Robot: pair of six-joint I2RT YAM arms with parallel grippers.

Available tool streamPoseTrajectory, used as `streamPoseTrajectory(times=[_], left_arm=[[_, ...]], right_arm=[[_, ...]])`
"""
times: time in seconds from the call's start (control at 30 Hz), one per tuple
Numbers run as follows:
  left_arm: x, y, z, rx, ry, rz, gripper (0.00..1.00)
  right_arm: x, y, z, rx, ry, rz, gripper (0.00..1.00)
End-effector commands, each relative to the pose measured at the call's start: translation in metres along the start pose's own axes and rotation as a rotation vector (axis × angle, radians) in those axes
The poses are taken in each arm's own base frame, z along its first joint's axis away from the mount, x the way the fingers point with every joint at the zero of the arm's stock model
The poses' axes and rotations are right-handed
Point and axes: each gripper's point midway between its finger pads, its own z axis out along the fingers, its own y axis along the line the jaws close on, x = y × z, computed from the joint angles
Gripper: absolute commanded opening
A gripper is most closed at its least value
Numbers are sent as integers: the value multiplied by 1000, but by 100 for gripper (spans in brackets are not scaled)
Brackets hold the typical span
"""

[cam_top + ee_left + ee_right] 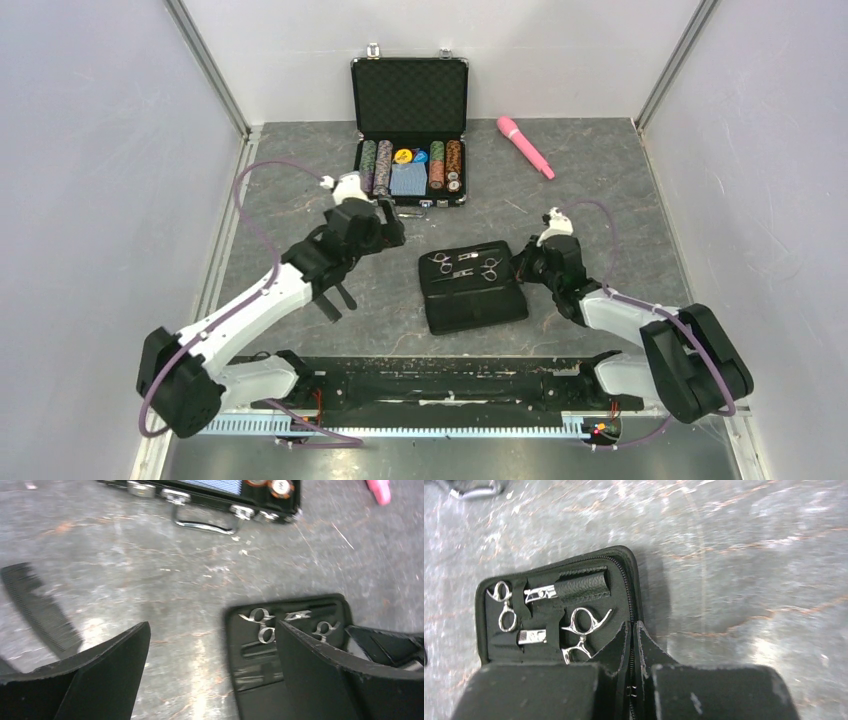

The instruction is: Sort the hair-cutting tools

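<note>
Left claw [212, 630] spread wide and empty; right claw [633, 630] closed at the pouch's edge.
Slim silver ring-handled scissors [584, 630] sit tucked in the open black fabric pouch [551, 617] mid-way across the grey desk [749, 555], with the right claw's closed tips at its right zip edge. A long narrow black comb [40, 610] lies flat on the desk left of the pouch, clear of the left claw's fingers.
</note>
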Motion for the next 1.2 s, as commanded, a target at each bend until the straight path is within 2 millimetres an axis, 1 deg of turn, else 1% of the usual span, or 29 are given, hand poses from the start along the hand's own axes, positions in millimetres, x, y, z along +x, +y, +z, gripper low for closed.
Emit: streamPoseTrajectory(times=[0.0, 0.03, 0.07, 0.1, 0.2, 0.23, 0.27, 0.37, 0.47, 0.57, 0.7, 0.8, 0.9, 1.17], left_arm=[[-3, 50, -17, -118, -14, -74, 100], [-5, 57, -21, -129, -17, -87, 100], [-7, 62, -26, -130, -26, -97, 100], [-10, 66, -31, -131, -34, -102, 100], [-18, 76, -47, -137, -56, -92, 100], [-21, 79, -52, -143, -65, -83, 100], [-25, 81, -58, -149, -79, -72, 100], [-35, 91, -71, -177, -119, -40, 100], [-41, 100, -79, -207, -156, -25, 100], [-42, 103, -80, -218, -168, -21, 100], [-40, 101, -75, -209, -151, -17, 100], [-40, 101, -75, -207, -148, -17, 100], [-40, 103, -76, -206, -153, -22, 100], [-34, 102, -71, -196, -127, -34, 100]], right_arm=[[-31, -23, -6, 127, -151, 104, 0], [-31, -25, -6, 134, -148, 106, 0], [-30, -26, -6, 136, -138, 97, 2], [-30, -26, -6, 136, -125, 82, 9], [-23, -22, -10, 112, -67, 21, 35], [-19, -20, -12, 103, -42, 0, 41], [-15, -19, -16, 90, -18, -26, 44], [-1, -19, -30, 69, 44, -80, 51], [20, -23, -45, 61, 128, -125, 55], [41, -24, -57, 42, 209, -148, 56], [65, -23, -65, 6, 294, -139, 54], [73, -14, -69, -40, 313, -115, 52], [76, 4, -68, -114, 318, -91, 52], [76, 82, -60, -361, 323, -86, 52]])
